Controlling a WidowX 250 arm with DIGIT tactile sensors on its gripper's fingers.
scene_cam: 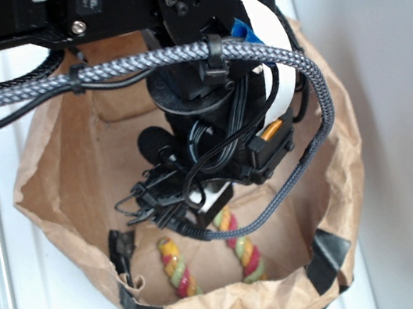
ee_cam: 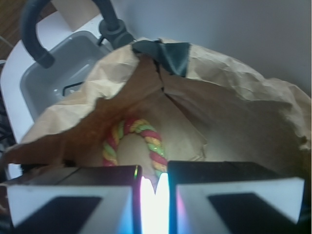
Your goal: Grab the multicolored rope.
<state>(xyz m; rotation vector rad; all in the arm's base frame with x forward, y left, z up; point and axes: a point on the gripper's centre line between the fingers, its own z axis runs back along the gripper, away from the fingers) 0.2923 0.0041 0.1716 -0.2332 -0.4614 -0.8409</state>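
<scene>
Multicolored rope [ee_cam: 146, 139] of red, yellow and green twisted strands, arched inside crumpled brown paper bag [scene_cam: 71, 248], just below black gripper [ee_cam: 155, 190], jaws nearly closed, holding nothing.

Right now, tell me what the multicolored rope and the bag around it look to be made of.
The multicolored rope looks like smooth plastic or rubber: glossy red, yellow and green strands wound in a spiral, with no fuzz. The bag looks like brown kraft paper: dull, creased, with a torn rim, and patched with what seems to be black tape at the corners.
</scene>
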